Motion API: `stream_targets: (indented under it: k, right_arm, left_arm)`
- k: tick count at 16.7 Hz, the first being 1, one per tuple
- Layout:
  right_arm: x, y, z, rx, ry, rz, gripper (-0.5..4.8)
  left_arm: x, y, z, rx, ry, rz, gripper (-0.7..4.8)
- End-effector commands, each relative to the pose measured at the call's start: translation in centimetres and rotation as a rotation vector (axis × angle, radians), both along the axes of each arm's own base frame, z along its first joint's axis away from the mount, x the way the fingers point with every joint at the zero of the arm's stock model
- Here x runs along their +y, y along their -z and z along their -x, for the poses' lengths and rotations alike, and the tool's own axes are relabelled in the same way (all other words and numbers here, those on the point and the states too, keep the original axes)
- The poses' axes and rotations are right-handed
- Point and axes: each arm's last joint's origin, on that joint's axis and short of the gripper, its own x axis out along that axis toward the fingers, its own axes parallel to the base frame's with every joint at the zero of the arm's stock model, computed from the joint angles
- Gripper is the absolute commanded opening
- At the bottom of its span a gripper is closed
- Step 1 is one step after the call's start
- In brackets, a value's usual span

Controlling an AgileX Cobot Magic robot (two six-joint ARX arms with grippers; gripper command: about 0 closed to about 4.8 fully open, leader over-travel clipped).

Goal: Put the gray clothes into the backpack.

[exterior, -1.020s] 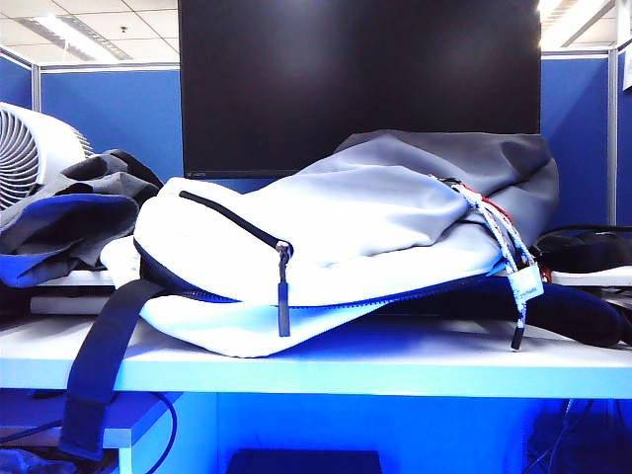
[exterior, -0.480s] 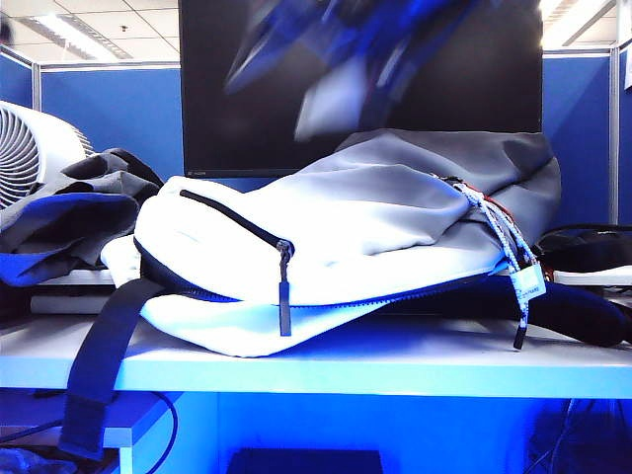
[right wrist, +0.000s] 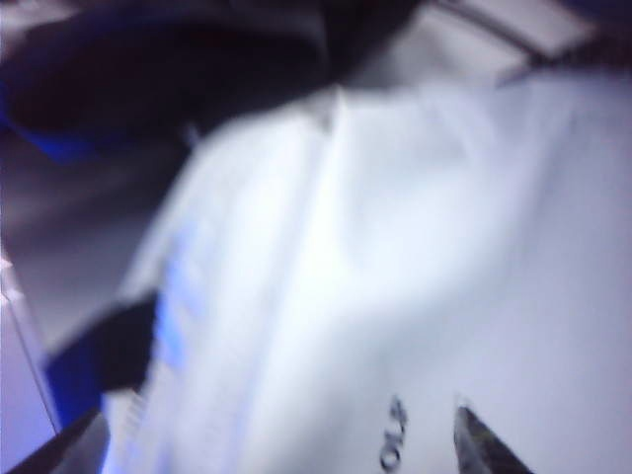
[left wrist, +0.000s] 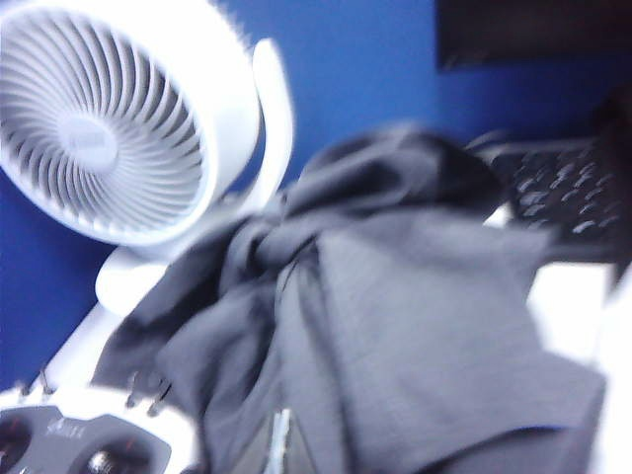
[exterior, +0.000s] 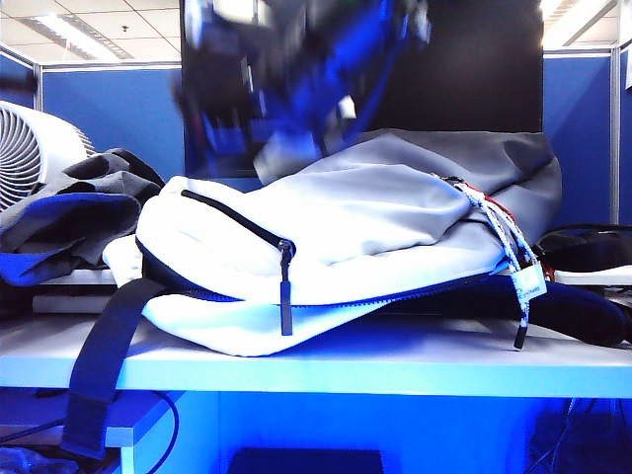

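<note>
Exterior view: the backpack [exterior: 326, 267] lies on the table [exterior: 395, 370], the gray clothes [exterior: 69, 222] heaped just left of it, blurred arms above. Left wrist view: the clenched left gripper [left wrist: 281, 444] hangs over the clothes [left wrist: 395, 326] beside a fan [left wrist: 109, 118]. Right wrist view: the right gripper [right wrist: 276, 444], fingers spread, hangs over the backpack [right wrist: 395, 276].

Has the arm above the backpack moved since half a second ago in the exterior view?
Yes. Against the dark monitor, the blurred arm has swung left and lower, now hanging just above the backpack.
</note>
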Motion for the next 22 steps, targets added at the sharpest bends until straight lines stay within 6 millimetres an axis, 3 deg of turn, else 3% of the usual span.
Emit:
stream_targets:
  k: [1,2,3,4,5,7,8,10,12,14,16,19,22]
  right_arm:
    - [0.4,1.5,-0.7,-0.011,0.064,0.047,4.79]
    - [0.5,2.5,-1.0,0.001,0.076,0.067,4.31]
    - [0.5,3.3,-1.3,0.016,0.08,0.084,1.41]
    - [0.5,3.7,-1.5,0.022,0.086,0.087,0.08]
    - [0.5,3.7,-1.7,0.015,0.091,0.071,-0.06]
    - [0.6,2.6,-2.0,0.0,0.113,0.004,-0.05]
    - [0.6,1.2,-2.2,0.001,0.136,-0.058,-0.05]
    - [0.0,-2.0,-2.4,-0.014,0.173,-0.183,-0.05]
    - [-1.2,-5.7,-2.4,-0.026,0.152,-0.315,-0.05]
    - [-2.9,-9.5,-1.9,-0.071,0.114,-0.417,-0.05]
    - [-4.5,-11.9,-1.5,-0.083,0.125,-0.502,-0.05]
    - [-5.4,-12.0,-1.3,-0.024,0.13,-0.487,-0.05]
    - [-5.5,-11.6,-1.3,0.04,0.118,-0.473,-0.06]
  left_arm:
    - [0.1,0.4,-0.7,-0.013,-0.011,0.011,-0.04]
    - [0.1,0.7,-1.0,-0.01,-0.011,0.011,-0.03]
    - [0.1,1.0,-1.2,-0.007,-0.009,0.017,-0.01]
    - [0.0,1.1,-1.4,-0.007,0.014,0.025,-0.01]
    - [-0.1,1.3,-1.5,-0.007,0.044,0.027,0.27]
    - [-0.2,1.8,-2.1,-0.016,0.091,0.03,2.04]
    - [-0.3,2.1,-2.5,-0.018,0.102,0.031,2.55]
    - [-0.4,2.9,-3.4,-0.03,0.126,0.033,2.59]
    - [-0.4,3.7,-4.7,-0.045,0.141,0.033,3.5]
    - [-0.5,4.8,-7.3,-0.022,0.141,0.034,3.82]
    - [-0.4,5.8,-10.1,0.0,0.109,0.033,4.79]
    - [0.1,7.1,-14.4,-0.007,-0.084,0.07,4.79]
    - [0.2,7.8,-17.9,-0.033,-0.106,0.112,4.79]
